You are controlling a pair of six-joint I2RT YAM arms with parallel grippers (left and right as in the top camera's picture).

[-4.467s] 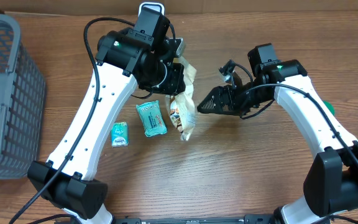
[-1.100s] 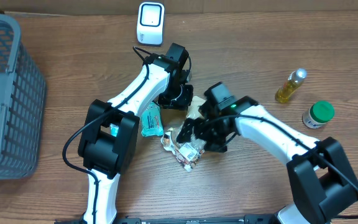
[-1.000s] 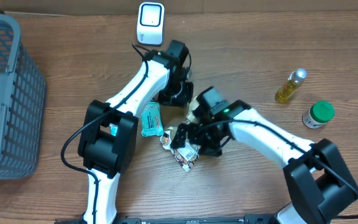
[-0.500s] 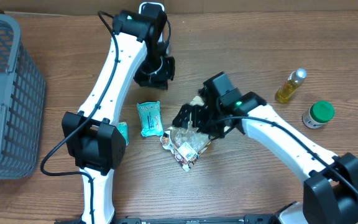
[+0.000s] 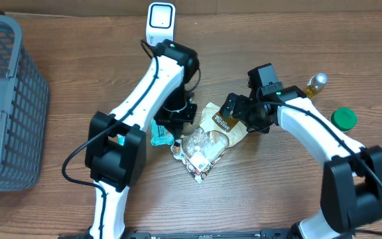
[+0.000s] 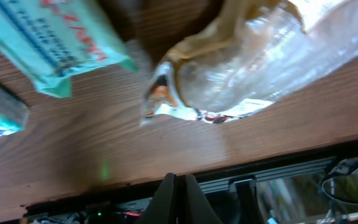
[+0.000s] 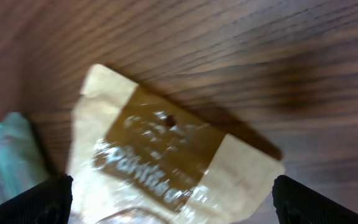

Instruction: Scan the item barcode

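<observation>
- You are at the pick-up step. The snack bag (image 5: 207,136) lies on the table (image 5: 277,199) just below the middle of the overhead view, and neither gripper holds it.
- The left gripper (image 5: 180,114) hangs just left of the bag's top, its jaws pressed together on nothing. The right gripper (image 5: 234,111) sits at the bag's upper right corner, jaws spread wide.
- Next you need a firm pinch on the bag's paper top. Then lift it toward the scanner (image 5: 161,16) at the top edge, code side facing it.
- The bag is crumpled, with a tan paper top bearing a brown label, a clear body, and a foil end at lower left. The white barcode label faces up, so expect to turn it.
</observation>
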